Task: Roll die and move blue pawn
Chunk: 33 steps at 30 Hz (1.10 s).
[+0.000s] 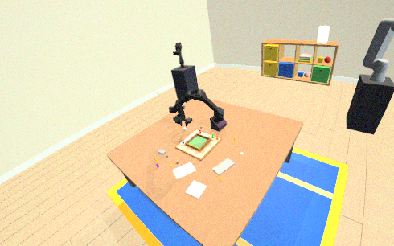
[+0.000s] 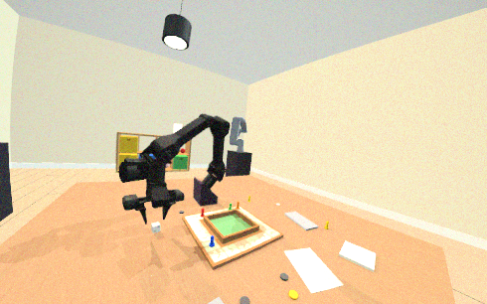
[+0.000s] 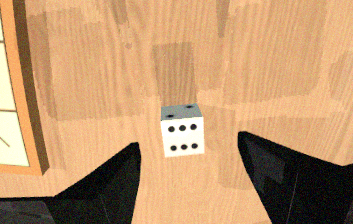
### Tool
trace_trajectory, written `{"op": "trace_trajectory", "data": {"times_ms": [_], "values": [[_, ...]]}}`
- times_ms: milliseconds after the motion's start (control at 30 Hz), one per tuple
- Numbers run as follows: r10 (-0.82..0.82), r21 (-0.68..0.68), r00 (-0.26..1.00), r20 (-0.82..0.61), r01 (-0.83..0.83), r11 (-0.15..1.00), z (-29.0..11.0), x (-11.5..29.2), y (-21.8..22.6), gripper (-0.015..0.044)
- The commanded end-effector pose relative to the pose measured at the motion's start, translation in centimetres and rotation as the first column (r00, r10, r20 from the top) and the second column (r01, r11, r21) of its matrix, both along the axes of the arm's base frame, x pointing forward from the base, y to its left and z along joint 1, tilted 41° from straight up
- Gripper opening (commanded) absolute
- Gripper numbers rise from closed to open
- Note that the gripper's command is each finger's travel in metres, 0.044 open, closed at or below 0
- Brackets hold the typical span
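The white die (image 3: 182, 130) (image 2: 155, 228) (image 1: 185, 129) lies on the wooden table beside the game board (image 2: 232, 251) (image 1: 187, 153). My gripper (image 3: 189, 144) (image 2: 153, 215) (image 1: 183, 121) is open and hangs a little above the die, one finger on each side of it, not touching it. The green tray (image 2: 232, 225) (image 1: 199, 141) sits in the middle of the board. The blue pawn (image 2: 212, 241) (image 1: 182, 141) stands on the board's near edge track. Red, green and orange pawns (image 2: 202, 212) stand along another side.
The board's edge (image 3: 24, 100) shows at the left of the wrist view. White cards (image 2: 313, 268) (image 1: 184, 170), a grey block (image 1: 162, 151) and small tokens (image 2: 284, 276) lie scattered on the table. The arm's base (image 2: 204, 191) stands behind the board.
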<state>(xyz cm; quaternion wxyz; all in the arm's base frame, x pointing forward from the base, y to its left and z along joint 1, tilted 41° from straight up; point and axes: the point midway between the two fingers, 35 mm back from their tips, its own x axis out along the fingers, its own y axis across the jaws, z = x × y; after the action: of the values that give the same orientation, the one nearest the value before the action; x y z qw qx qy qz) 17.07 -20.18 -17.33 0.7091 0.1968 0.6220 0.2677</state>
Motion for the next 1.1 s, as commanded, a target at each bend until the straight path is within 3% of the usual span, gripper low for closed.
{"op": "trace_trajectory", "data": {"times_ms": [0, 400, 600, 800, 900, 1067], "values": [[-0.002, 0.012, 1.0, -0.004, 0.002, 1.0, -0.6, 0.0, 0.8, 0.0275], [-0.002, 0.012, 1.0, -0.004, 0.002, 1.0, -1.9, 0.1, 1.9, 0.0275], [-0.002, 0.012, 1.0, -0.004, 0.002, 1.0, -1.9, 0.1, 1.9, 0.0118], [-0.002, 0.012, 1.0, -0.004, 0.002, 1.0, -1.9, 0.1, 1.9, 0.0078], [-0.002, 0.012, 1.0, -0.004, 0.002, 1.0, -1.5, 0.1, 1.5, 0.0], [-0.002, 0.009, 1.0, -0.005, 0.002, 1.0, 1.2, -0.2, -1.3, 0.0]]}}
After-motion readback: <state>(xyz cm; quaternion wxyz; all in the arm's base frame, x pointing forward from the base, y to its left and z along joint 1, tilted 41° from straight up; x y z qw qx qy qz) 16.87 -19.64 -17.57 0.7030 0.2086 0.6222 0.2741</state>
